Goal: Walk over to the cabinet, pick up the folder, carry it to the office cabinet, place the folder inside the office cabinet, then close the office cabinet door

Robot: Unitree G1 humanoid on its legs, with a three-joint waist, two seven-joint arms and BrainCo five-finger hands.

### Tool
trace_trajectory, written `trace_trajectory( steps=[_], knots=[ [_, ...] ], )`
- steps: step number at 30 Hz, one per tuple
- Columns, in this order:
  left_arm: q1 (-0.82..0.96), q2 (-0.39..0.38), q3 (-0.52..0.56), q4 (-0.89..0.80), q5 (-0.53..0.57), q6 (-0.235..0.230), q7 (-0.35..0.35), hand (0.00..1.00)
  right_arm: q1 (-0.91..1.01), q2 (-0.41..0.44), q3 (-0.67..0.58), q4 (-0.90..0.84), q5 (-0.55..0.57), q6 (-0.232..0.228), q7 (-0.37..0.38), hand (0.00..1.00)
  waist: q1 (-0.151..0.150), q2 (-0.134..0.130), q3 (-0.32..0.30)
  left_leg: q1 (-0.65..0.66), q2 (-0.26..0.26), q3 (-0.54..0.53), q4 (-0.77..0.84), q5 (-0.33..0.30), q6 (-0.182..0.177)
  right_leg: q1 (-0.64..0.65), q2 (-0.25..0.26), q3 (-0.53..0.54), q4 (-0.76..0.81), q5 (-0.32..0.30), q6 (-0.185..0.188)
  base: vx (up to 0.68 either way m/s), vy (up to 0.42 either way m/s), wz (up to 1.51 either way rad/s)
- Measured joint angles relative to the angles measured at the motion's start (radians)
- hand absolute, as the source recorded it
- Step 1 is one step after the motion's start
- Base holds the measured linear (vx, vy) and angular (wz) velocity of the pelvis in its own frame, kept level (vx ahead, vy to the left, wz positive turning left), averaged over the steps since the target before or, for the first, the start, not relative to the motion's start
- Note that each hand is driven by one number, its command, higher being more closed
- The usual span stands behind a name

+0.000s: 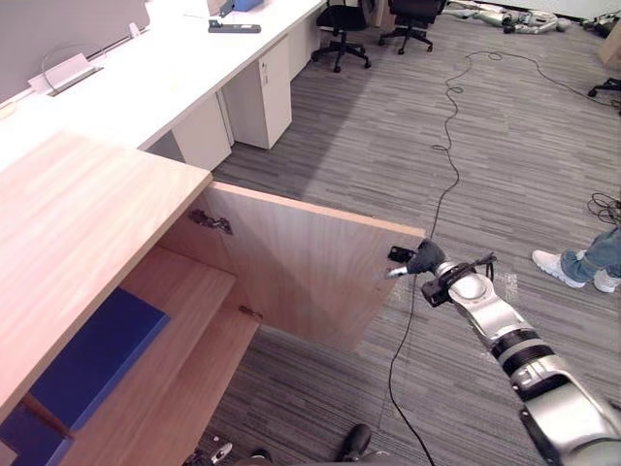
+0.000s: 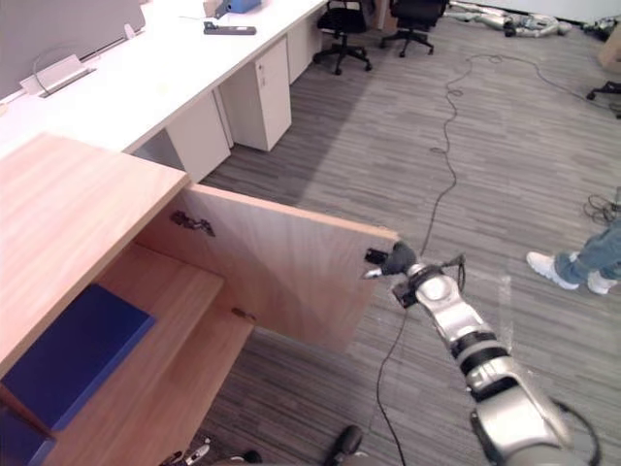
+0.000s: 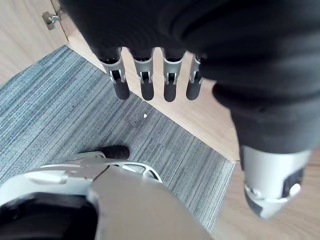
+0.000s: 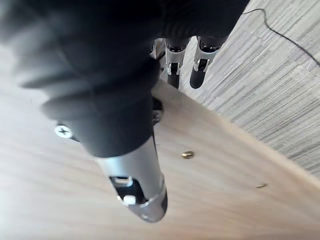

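Two chairs [image 1: 342,24] on grey carpet [image 1: 505,155] by white bench [image 1: 165,68]. Right hand [image 1: 419,260], fingers straight, at open cabinet door [image 1: 301,262] edge; left hand [image 3: 175,25] relaxed, empty.

A long white counter [image 1: 146,87] carries a clear stand [image 1: 66,70] at its back edge and a flat black device [image 1: 234,27] further along. A white drawer unit [image 1: 262,92] sits under its front edge. Two black chairs [image 1: 342,24] [image 1: 412,19] stand on the grey carpet [image 1: 505,146], well apart from a person's white shoe [image 1: 555,264].

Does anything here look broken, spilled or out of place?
Nothing looks broken or spilled. The office cabinet door stands wide open, with the right hand at its outer edge, and the blue folder lies flat on the shelf inside.
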Motion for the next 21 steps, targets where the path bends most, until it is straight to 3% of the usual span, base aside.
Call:
trace_trajectory(
  steps=[3, 6, 7, 9, 12, 17, 21],
  knots=[
    [-0.015, 0.010, 0.001, 0.025, 0.022, -0.001, -0.020, 0.00, -0.045, -0.171, 0.311, -0.207, -0.068, 0.006, 0.179, 0.00, -0.006, -0.008, -0.004, -0.006, 0.022, 0.002, 0.002, 0.001, -0.007, -0.006, 0.023, 0.002, 0.000, -0.010, -0.014, -0.04, -0.064, -0.05],
    [-0.023, 0.015, 0.010, 0.037, 0.042, 0.000, -0.037, 0.00, -0.049, -0.214, 0.412, -0.390, -0.082, 0.002, 0.312, 0.00, -0.009, -0.015, -0.009, -0.008, 0.040, 0.007, 0.002, 0.011, -0.027, -0.010, 0.043, 0.007, 0.001, -0.020, -0.028, 0.01, -0.081, -0.04],
    [-0.033, 0.015, 0.020, 0.039, 0.058, -0.001, -0.045, 0.00, -0.045, -0.234, 0.470, -0.513, -0.067, -0.008, 0.403, 0.00, -0.004, -0.017, -0.011, -0.012, 0.046, 0.006, 0.002, 0.013, -0.031, -0.012, 0.053, 0.010, 0.001, -0.024, -0.034, 0.03, -0.050, 0.04],
    [-0.042, 0.015, 0.028, 0.053, 0.063, -0.002, -0.052, 0.00, -0.043, -0.226, 0.494, -0.572, -0.043, -0.017, 0.424, 0.00, 0.001, -0.018, -0.016, -0.021, 0.048, 0.001, 0.003, 0.016, -0.034, -0.018, 0.056, 0.011, 0.001, -0.025, -0.035, 0.02, -0.024, 0.07],
    [-0.050, 0.016, 0.045, 0.067, 0.080, -0.002, -0.069, 0.00, -0.043, -0.219, 0.500, -0.633, -0.024, -0.028, 0.523, 0.00, 0.025, -0.030, -0.026, -0.023, 0.045, -0.005, 0.005, 0.019, -0.034, -0.016, 0.053, 0.012, 0.001, -0.025, -0.035, 0.02, 0.023, 0.09],
    [-0.043, 0.038, 0.057, 0.076, 0.096, 0.000, -0.077, 0.00, -0.031, -0.233, 0.524, -0.638, -0.023, -0.006, 0.555, 0.00, 0.040, -0.074, -0.055, -0.030, 0.046, -0.010, 0.018, 0.008, -0.025, -0.016, 0.047, 0.022, 0.000, -0.025, -0.035, 0.01, 0.032, -0.01],
    [-0.057, 0.036, 0.069, 0.075, 0.095, 0.000, -0.077, 0.00, -0.021, -0.198, 0.577, -0.606, -0.028, 0.013, 0.577, 0.00, 0.051, -0.073, -0.056, -0.040, 0.046, -0.026, 0.019, 0.008, -0.021, -0.016, 0.046, 0.016, 0.000, -0.025, -0.035, -0.01, 0.015, 0.09]
  ],
)
